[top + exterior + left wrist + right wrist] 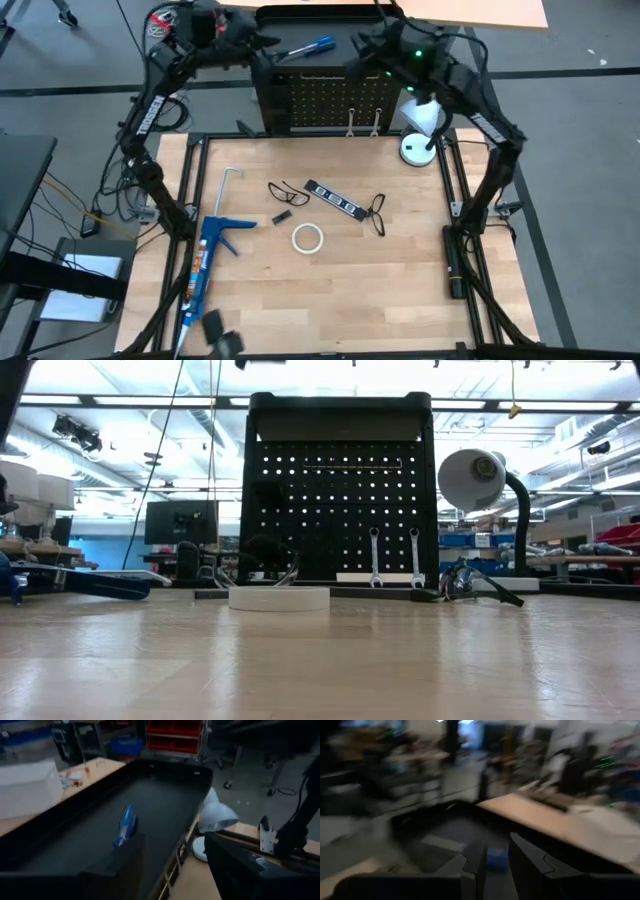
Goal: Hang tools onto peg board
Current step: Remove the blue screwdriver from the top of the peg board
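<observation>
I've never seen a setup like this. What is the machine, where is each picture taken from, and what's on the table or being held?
Two dark robot arms work at a wooden table: the left arm and the right arm. One picture looks straight down on the table, one looks level across it, and one comes from each arm's wrist.

Both arms reach over the top of the black peg board, where a blue-handled screwdriver lies. The left arm's jaws stand open and empty.

Two wrenches already hang on the board, with a white lamp beside it. On the table lie a tape ring, a black strip, wire loops and a blue caulking gun.
</observation>
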Tool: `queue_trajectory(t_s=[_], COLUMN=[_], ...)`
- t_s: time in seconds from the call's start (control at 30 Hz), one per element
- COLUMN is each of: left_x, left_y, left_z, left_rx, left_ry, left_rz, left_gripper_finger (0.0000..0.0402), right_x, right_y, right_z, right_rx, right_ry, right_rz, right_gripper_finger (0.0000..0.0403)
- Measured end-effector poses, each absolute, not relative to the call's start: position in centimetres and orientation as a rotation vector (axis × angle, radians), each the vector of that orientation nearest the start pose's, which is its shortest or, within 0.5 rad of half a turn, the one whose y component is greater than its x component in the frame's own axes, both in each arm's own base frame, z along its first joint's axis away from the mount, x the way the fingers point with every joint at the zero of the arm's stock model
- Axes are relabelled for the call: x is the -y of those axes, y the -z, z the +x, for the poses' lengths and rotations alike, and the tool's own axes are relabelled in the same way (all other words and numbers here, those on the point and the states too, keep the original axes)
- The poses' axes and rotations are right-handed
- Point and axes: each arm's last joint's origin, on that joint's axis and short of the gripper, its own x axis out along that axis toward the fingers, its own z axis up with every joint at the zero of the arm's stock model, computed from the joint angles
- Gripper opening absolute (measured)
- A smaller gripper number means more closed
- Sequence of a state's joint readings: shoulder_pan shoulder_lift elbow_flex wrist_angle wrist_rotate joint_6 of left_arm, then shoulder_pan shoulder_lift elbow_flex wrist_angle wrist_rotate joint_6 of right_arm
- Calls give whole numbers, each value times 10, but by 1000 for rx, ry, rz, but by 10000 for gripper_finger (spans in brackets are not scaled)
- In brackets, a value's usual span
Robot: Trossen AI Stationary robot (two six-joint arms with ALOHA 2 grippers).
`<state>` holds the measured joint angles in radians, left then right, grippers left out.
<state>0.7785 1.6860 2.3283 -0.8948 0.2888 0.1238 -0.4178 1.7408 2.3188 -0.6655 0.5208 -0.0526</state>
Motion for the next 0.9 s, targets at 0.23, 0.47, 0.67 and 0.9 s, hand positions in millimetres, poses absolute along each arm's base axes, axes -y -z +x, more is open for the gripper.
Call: queue_trajectory(t_s=[0.23, 0.47, 0.67, 0.9], left_x=[-247, -259, -263, -267], left_y=[-507, -512, -526, -542], left_z=[255, 261, 262, 257], left_rx=[-280, -199, -58, 85], left_ry=[-454, -528, -557, -618], left_rz=[-32, 5, 58, 133], left_gripper_finger=[213, 213, 214, 214], right_x=[129, 130, 137, 138], right_y=[-530, -515, -516, -521], right_z=[274, 267, 264, 252], right_rx=[-322, -486, -480, -460], right_ry=[606, 579, 542, 560], right_rz=[12, 34, 37, 58], right_gripper_finger=[87, 85, 84, 83])
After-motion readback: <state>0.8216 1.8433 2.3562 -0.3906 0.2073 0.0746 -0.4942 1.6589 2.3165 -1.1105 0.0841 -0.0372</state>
